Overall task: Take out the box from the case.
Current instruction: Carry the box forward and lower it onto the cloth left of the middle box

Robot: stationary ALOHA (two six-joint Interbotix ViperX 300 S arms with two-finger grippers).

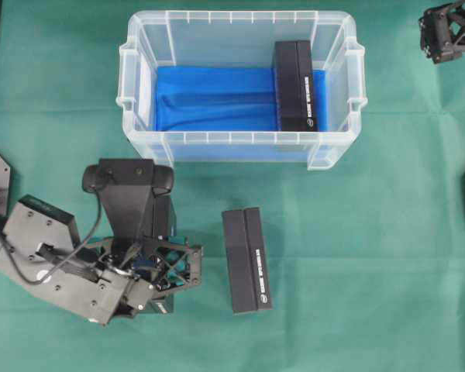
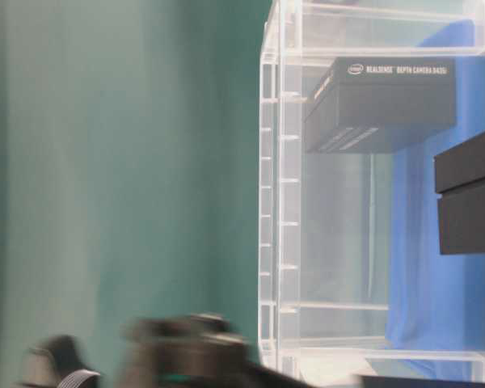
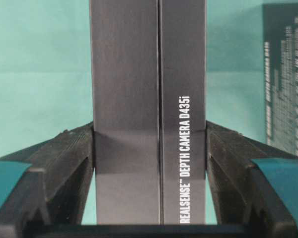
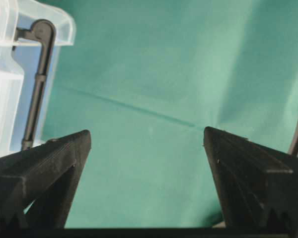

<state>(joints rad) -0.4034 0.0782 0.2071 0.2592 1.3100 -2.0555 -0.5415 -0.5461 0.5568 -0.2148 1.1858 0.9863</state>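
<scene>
Beside the case (image 1: 240,147): left hand (image 3: 149,148) grasps a box (image 3: 149,99).
Right hand (image 4: 146,148) released; second box (image 1: 296,85) inside the case.

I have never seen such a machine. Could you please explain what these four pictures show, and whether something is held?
It is a robot with two arms, each ending in a two-finger gripper. One picture looks down from above, one from table height, and two come from wrist cameras. On the green cloth stands a clear case with one black box inside; a second box lies outside. The left gripper clamps a third box. The right gripper is open and empty.
</scene>
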